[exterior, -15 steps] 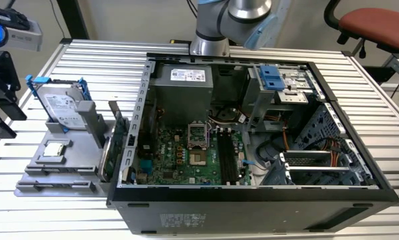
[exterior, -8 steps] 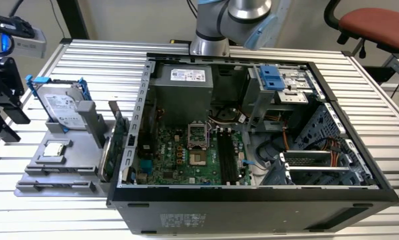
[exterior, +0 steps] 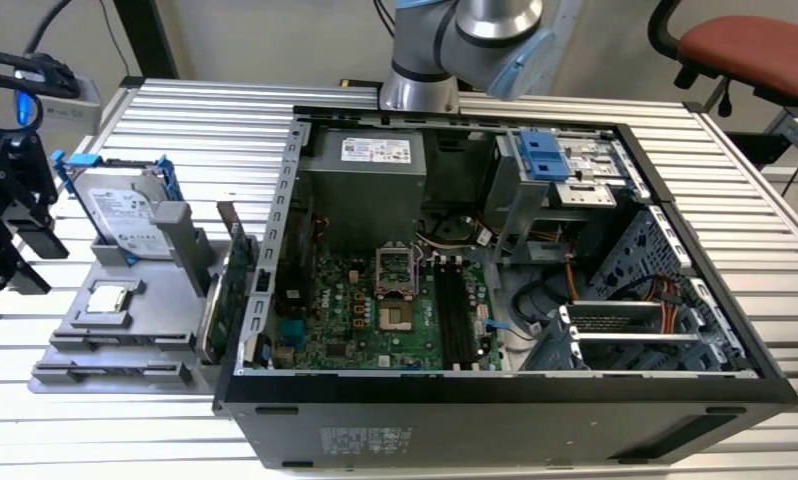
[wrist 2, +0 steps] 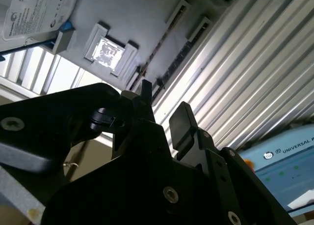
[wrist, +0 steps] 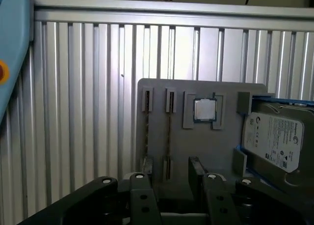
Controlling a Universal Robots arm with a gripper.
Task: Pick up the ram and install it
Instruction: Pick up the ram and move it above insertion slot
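Your gripper [exterior: 28,255] hangs at about 9 o'clock from the one open computer case [exterior: 506,385] in the exterior view, just past the outer edge of the grey holder [exterior: 152,312]. Its two fingers [wrist: 141,190] stand well apart in both wrist views, with a bare gap between them and nothing in their hold.

The holder carries one hard drive [exterior: 126,210] at its 12 o'clock end, one processor chip [exterior: 110,298] in the middle, and two narrow slots towards its 6 o'clock end. The ram [wrist: 169,136] stands on edge in the slot nearer the chip, showing you only a thin dark strip; the same strip appears in the second wrist view [wrist 2: 157,48]. The other slot also shows a thin line, but you cannot tell whether that is a second stick. The gripper is clear of the ram, not touching it.

One green expansion card [exterior: 216,305] stands upright between the holder and the case wall. Inside the case lies one motherboard [exterior: 359,325], with its long black memory slots [exterior: 455,315] at 3 o'clock from the processor socket [exterior: 396,290]. You cannot count those slots for certain.
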